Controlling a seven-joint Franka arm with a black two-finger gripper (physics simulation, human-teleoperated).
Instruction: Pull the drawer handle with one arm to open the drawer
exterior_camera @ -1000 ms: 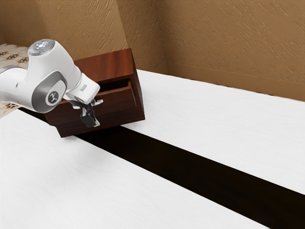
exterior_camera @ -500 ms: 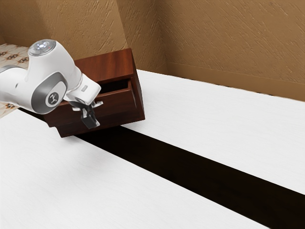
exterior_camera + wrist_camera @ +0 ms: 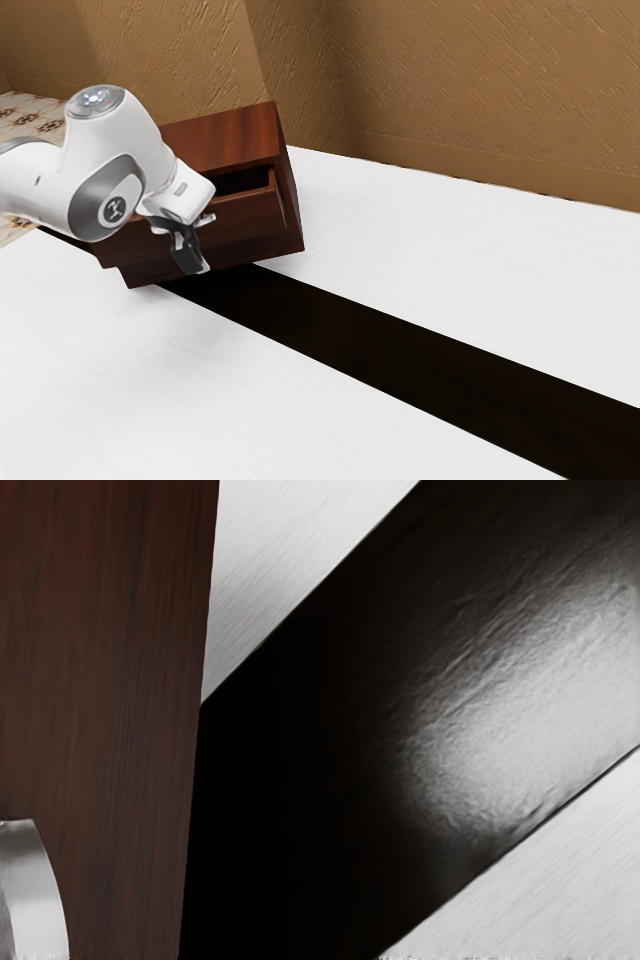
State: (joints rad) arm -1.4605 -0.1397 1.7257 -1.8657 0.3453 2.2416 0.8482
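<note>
A dark wooden drawer cabinet [image 3: 232,140] stands at the back of the table, toward the exterior view's left. Its drawer [image 3: 245,215] is out by a small gap at the top. My black gripper [image 3: 189,254] hangs in front of the drawer's face, low and close to it. In the wrist view the wooden drawer face [image 3: 100,680] runs along one side, and a curved piece of the silver handle [image 3: 28,895] shows at its lower corner, off to the side of my hand.
A white table [image 3: 450,240] is crossed by a wide black band [image 3: 400,350] running from the cabinet's foot toward the exterior view's lower right. Brown textured walls [image 3: 450,70] rise behind. My white arm [image 3: 100,180] covers the cabinet's left part.
My hand has shifted slightly lower along the drawer's face. The drawer's gap looks wider than before.
</note>
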